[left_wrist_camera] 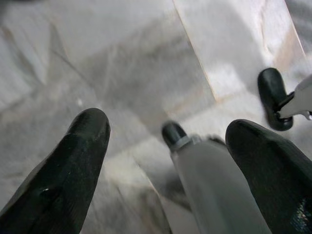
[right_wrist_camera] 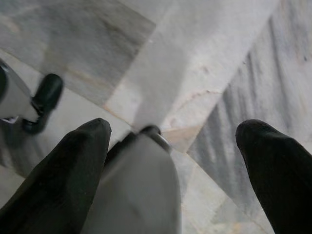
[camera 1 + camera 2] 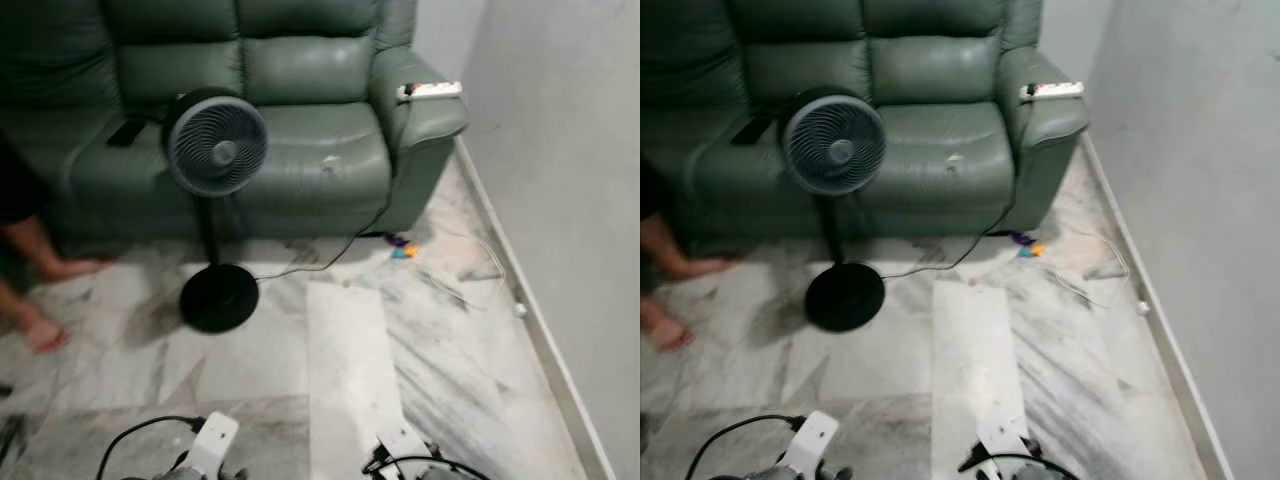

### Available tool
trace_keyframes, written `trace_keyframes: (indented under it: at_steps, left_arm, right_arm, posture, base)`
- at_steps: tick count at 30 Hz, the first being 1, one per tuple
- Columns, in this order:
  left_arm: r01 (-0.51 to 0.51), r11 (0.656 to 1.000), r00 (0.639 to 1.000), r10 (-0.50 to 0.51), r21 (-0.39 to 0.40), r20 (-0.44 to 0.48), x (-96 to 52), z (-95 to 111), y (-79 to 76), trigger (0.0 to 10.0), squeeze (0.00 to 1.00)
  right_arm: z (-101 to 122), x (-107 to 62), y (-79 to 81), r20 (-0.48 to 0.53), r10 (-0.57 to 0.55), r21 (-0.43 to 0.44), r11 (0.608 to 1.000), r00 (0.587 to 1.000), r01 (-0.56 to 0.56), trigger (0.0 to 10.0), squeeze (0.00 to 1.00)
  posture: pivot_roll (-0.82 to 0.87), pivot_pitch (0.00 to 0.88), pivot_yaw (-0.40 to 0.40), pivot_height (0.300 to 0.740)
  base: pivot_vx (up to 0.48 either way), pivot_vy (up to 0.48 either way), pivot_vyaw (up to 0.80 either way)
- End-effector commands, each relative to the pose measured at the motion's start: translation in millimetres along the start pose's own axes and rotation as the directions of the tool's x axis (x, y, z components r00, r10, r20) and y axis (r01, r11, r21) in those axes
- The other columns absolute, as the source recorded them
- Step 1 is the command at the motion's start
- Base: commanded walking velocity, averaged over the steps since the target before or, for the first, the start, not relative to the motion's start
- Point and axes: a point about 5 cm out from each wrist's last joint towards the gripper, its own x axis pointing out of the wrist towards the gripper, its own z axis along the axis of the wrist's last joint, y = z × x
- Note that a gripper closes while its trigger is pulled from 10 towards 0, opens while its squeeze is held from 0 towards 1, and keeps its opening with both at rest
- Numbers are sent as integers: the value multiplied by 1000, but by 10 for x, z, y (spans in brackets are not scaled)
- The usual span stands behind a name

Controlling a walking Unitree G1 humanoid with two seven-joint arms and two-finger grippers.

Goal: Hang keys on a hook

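Observation:
Both arms hang low at the bottom edge of the eye views, the left arm [image 3: 212, 444] and the right arm [image 3: 403, 447]. My left gripper [image 1: 165, 136] is open over the marble floor, its black fingers [image 1: 80, 151] wide apart with nothing held. My right gripper [image 2: 173, 131] is open too, and between its fingers [image 2: 73, 161] I see only my own grey leg and the floor. A small colourful object [image 3: 402, 247] lies on the floor by the sofa's right corner; it is too small to tell what it is.
A green leather sofa [image 3: 290, 150] spans the far side, with a white power strip [image 3: 432, 91] on its right armrest. A black standing fan [image 3: 215, 145] stands before it, a cable trailing across the floor. A person's bare feet [image 3: 45, 330] are at left. A grey wall [image 3: 570, 200] runs along the right.

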Motion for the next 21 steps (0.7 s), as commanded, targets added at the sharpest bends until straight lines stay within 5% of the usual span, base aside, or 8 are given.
trace_keyframes:
  at_steps: [1,21]
  left_arm:
    - [28,1000,1000,-28,2,-1,14,-8,-79,10000,0]
    - [29,1000,1000,-29,8,-9,11,-16,-71,10000,0]
  right_arm:
    - [-52,-14,-44,-20,-14,-5,1000,1000,14,10000,0]
    - [-72,-17,-30,-26,-12,-10,1000,1000,11,10000,0]
  posture:
    - [-31,58,2,740]
    - [-32,60,0,740]
  base:
    - [300,0,0]
    - [305,0,0]
